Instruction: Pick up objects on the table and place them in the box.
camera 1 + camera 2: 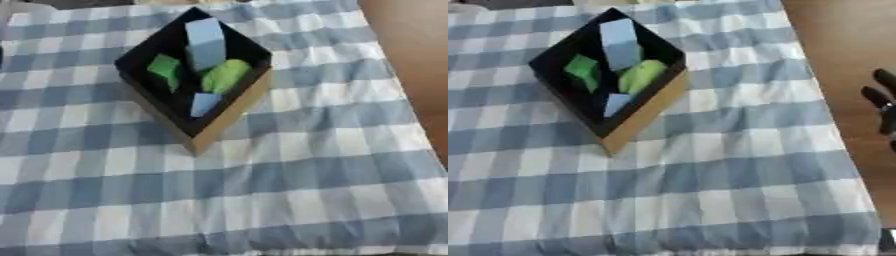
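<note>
A black-lined cardboard box (229,118) stands cornerwise on the blue-and-white checked cloth, left of centre toward the far side. Inside it lie a tall light-blue block (206,42), a green block (164,70), a rounded yellow-green piece (225,76) and a small light-blue piece (204,103). No loose object shows on the cloth. My right hand (884,100) appears only in the right eye view, as dark fingers at the right edge over the bare wooden table, well away from the box. My left hand shows only as a dark sliver at the left edge of the left eye view.
The checked cloth (262,190) covers most of the table. A strip of brown wooden tabletop (842,60) runs along the right side.
</note>
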